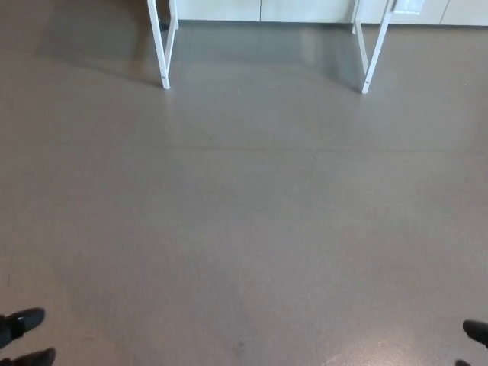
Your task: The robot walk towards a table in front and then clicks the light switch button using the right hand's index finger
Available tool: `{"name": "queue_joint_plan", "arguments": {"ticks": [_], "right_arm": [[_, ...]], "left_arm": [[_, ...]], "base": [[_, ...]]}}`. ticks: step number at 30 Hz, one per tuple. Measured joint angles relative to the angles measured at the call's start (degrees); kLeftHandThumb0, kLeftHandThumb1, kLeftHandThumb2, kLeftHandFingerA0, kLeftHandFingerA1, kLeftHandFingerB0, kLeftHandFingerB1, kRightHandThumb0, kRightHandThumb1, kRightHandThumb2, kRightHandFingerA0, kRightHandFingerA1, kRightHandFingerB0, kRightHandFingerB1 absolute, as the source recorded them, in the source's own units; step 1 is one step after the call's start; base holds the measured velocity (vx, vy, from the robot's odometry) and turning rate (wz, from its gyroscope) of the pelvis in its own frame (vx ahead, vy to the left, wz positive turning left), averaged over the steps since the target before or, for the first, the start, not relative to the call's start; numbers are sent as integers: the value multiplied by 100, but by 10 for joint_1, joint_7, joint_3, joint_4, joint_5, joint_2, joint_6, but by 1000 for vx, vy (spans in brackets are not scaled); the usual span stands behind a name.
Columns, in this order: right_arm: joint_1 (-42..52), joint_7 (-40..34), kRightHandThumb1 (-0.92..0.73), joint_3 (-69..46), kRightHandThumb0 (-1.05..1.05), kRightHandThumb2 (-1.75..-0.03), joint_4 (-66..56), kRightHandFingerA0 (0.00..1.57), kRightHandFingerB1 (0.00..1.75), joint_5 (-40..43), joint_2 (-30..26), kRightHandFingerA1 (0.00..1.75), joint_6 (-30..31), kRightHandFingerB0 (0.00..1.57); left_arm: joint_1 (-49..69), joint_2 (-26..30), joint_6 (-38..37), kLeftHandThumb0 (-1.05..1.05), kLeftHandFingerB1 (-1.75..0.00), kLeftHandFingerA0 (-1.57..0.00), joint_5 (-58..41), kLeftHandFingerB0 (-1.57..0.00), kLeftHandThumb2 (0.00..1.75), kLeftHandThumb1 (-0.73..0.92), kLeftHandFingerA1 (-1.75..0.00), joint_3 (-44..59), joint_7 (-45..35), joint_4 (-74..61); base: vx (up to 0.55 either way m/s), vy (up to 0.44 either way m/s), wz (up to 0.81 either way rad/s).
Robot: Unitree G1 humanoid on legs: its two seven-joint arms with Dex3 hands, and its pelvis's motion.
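Head view, looking steeply down at a grey-brown floor [244, 229] with a faint sheen. At the top edge stand 2 pairs of white table legs: the left leg pair [163, 46] and the right leg pair [370, 53]. Each pair runs from the upper frame edge down to a foot on the floor, the left pair leaning slightly toward picture right as it descends and the right pair leaning toward picture left, so the long axes are near vertical in the picture. The tabletop itself is cut off above the frame, and the light switch button cannot be seen; its position and orientation cannot be told. Behind the legs a pale band of wall or cabinet fronts [305, 9] runs across the top, with a darker shadow on the floor beneath the table.

The table lies well ahead of the robot, with open floor between. The left hand [24, 335] enters at the lower left corner as 2 dark fingertips, spread apart and holding nothing. The right hand [476, 332] shows at the lower right corner only as 2 small dark tips, mostly cropped; its fingers are spread apart.
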Motion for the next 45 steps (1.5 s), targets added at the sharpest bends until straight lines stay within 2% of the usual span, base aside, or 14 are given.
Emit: {"name": "queue_joint_plan", "arguments": {"ticks": [3,6,10,12,13,15,16,17,26,27,30,33,34,45], "right_arm": [[12,7,-38,1,-57,-88,2,60,56,5,0,70,-2,31],[16,11,-50,1,-66,-58,7,60,51,7,0,60,-6,43],[26,13,-38,3,-58,-87,11,60,56,7,0,71,-14,31],[33,15,-52,4,-64,-57,13,59,51,7,0,60,-19,44],[37,16,-39,5,-58,-88,17,60,56,7,1,71,-21,31],[42,17,-38,5,-57,-88,25,60,56,7,0,71,-26,31],[42,17,-52,5,-61,-56,27,56,51,7,-1,61,-26,41],[42,18,-38,4,-55,-88,30,59,57,7,-5,71,-29,30],[48,22,-40,13,-61,-87,33,62,56,6,-5,71,-41,34],[50,22,-52,17,-63,-56,37,60,51,5,-4,60,-43,45],[51,21,-39,22,-58,-88,40,62,57,4,-4,71,-46,35],[48,21,-39,24,-60,-87,40,63,56,2,-6,71,-49,33],[47,21,-51,24,-66,-56,40,61,52,1,-7,61,-49,46],[33,19,-50,38,-68,-56,64,60,51,-12,-24,61,-67,47]], "left_arm": [[10,0,1,-28,-41,-57,-6,-46,57,61,-48,1,-11,1],[12,0,3,-28,-41,-55,-11,-46,57,61,-48,2,-17,3],[22,0,4,-29,-41,-56,-16,-48,57,61,-48,2,-25,6],[31,1,4,-28,-40,-56,-17,-45,58,64,-48,2,-29,11],[33,2,3,-28,-40,-55,-17,-45,58,64,-48,2,-31,12],[35,2,1,-27,-41,-55,-18,-44,58,64,-49,1,-34,14],[35,1,1,-27,-41,-56,-18,-44,58,64,-49,0,-35,15],[38,0,1,-26,-41,-57,-18,-44,58,63,-49,-3,-37,21],[49,2,-5,-30,-41,-59,-16,-46,57,61,-49,-7,-42,41],[48,8,-9,-30,-41,-59,-16,-46,57,61,-49,-5,-42,42],[47,12,-15,-28,-41,-63,-16,-48,57,59,-50,-6,-42,42],[48,11,-16,-27,-41,-62,-16,-46,57,61,-50,-8,-41,44],[48,11,-16,-28,-41,-62,-16,-46,57,61,-50,-8,-41,45],[43,12,-39,-28,-41,-66,-13,-48,57,60,-51,-21,-43,64]], "base": [[0,0,0],[0,0,0],[11,-1,-3],[136,-41,10],[36,-92,7],[-92,17,41],[-99,35,-5],[69,123,-4],[132,328,-10],[134,215,1],[157,165,6],[174,71,8],[150,-1,16],[238,-216,8]]}}
